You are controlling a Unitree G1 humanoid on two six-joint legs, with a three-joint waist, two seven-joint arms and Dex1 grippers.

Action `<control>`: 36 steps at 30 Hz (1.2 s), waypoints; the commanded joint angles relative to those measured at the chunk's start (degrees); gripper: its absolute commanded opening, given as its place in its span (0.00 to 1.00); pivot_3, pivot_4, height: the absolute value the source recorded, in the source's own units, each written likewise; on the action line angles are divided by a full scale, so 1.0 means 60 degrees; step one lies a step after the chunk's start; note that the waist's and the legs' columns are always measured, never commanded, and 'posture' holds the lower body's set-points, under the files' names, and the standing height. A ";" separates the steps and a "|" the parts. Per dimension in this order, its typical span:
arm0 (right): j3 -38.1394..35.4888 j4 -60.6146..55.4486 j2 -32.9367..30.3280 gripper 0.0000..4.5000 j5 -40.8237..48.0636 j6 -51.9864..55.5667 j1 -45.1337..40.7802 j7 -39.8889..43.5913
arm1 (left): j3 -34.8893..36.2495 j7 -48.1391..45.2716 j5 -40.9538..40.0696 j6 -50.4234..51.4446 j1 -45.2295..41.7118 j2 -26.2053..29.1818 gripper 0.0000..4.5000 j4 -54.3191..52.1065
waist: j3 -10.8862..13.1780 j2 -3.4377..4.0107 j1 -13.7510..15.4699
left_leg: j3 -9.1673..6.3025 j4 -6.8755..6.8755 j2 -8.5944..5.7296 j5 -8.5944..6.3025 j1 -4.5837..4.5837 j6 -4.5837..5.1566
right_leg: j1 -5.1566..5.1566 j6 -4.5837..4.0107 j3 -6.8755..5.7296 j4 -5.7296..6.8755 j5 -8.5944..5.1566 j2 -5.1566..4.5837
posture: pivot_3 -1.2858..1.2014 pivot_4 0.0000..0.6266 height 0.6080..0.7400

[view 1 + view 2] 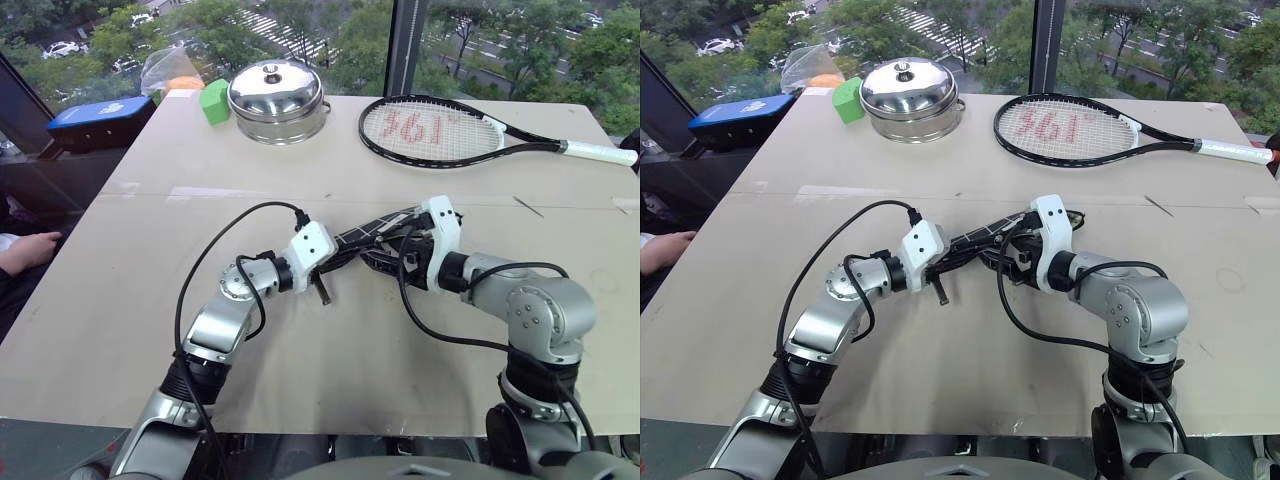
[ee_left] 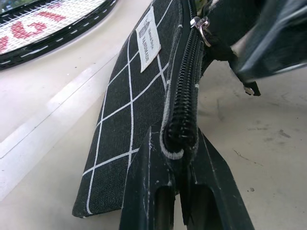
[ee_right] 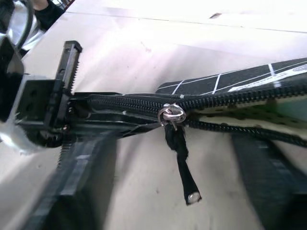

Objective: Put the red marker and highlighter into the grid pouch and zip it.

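Both arms are silver-grey metal with rounded joints (wrist housings white); black cables loop along each. The fingers [image 2: 144,191] are black and scuffed.

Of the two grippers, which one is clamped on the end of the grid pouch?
The left gripper: its fingers are shut on the zipper end of the grid pouch. The right gripper is by the zipper pull, not gripping the pouch.

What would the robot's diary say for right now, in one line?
left gripper: shut on grid pouch end | right gripper: at zipper pull cord, not gripping | zipper: partly closed
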 commanded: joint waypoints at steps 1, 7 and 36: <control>-0.0072 -0.0029 0.0170 0.37 0.0250 -0.0413 -0.0218 -0.0217 | 0.0032 -0.0077 -0.0042 -0.0115 -0.0086 0.0114 0.00 -0.0556 | 0.0000 0.0000 0.0000 | 0.0001 0.0000 0.0000 0.0000 0.0000 0.0000 | 0.0000 0.0000 0.0001 0.0000 0.0000 0.0000 | 0.52 0.24 1.00; -0.0157 0.0024 0.0287 0.02 0.0281 -0.0608 -0.0117 -0.0664 | -0.0044 -0.0057 -0.0011 -0.0119 0.0090 0.0197 0.00 -0.0755 | 0.0001 0.0001 -0.0007 | 0.0001 0.0000 0.0002 0.0000 0.0000 0.0000 | 0.0000 0.0000 0.0002 0.0000 0.0000 0.0000 | 0.52 0.24 1.00; -0.2880 -0.0989 -0.6423 0.76 -0.0028 -0.7744 0.6520 0.3354 | 0.2608 -0.2351 -0.3856 0.1400 0.2082 0.2397 0.83 -0.0789 | -0.0002 -0.0008 0.0012 | 0.0009 -0.0025 0.0019 -0.0014 0.0017 -0.0004 | 0.0011 0.0048 0.0025 -0.0033 -0.0032 -0.0004 | 0.52 0.24 1.00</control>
